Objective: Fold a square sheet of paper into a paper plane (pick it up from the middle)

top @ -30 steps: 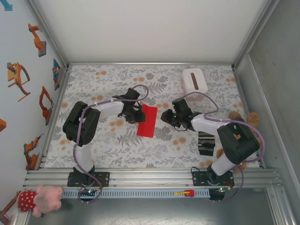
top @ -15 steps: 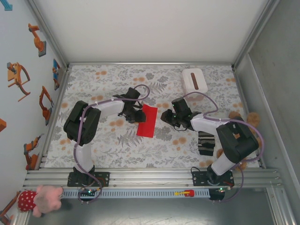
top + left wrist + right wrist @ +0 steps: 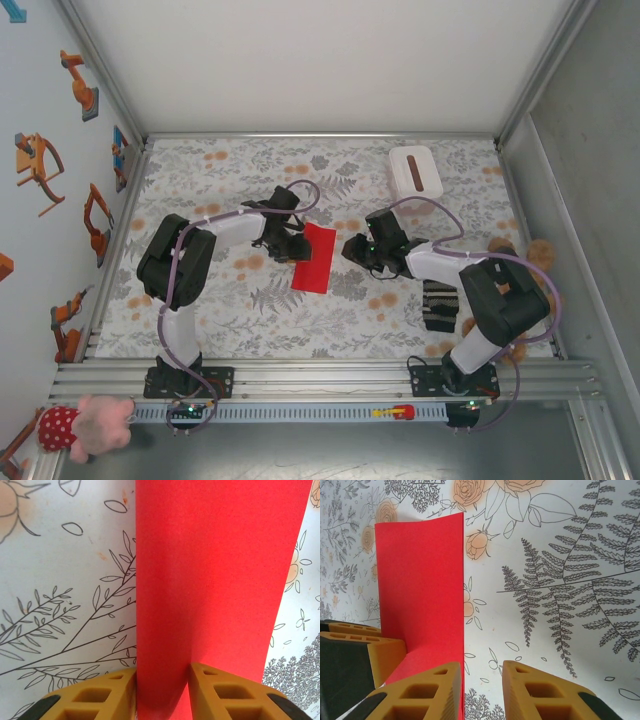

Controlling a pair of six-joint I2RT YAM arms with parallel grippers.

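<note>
1. Since a second ago the right arm has leaned a little to the left, and the right gripper (image 3: 350, 249) has come down slightly; the paper and the left gripper (image 3: 294, 249) stay where they were
2. The paper is bright red and shows as a narrow, slanted four-sided shape in the top view; it lies near the middle of the table (image 3: 220, 170), between the two grippers
3. In the left wrist view the paper runs away from the camera as a long band with a soft lengthwise crease
4. The left gripper sits at the paper's left edge; its fingers (image 3: 115, 697) stand apart and the paper fills the gap between them, one edge running along an inner face; I cannot tell whether the pads press it
5. The right gripper is just beside the paper's right edge; its jaws are released, with bare table in the gap, grasping nothing; one finger (image 3: 427, 690) overlaps the paper's edge in its own view
6. In the right wrist view the paper bends along a cross crease, and a yellow finger of the left gripper touches it at the left
7. A white box (image 3: 415, 172) with a dark slot stands at the far right of the table, well apart from the paper
8. A dark striped cloth (image 3: 440, 305) lies by the right arm
9. A pink toy (image 3: 90, 420) sits at the near left corner, off the table
</note>
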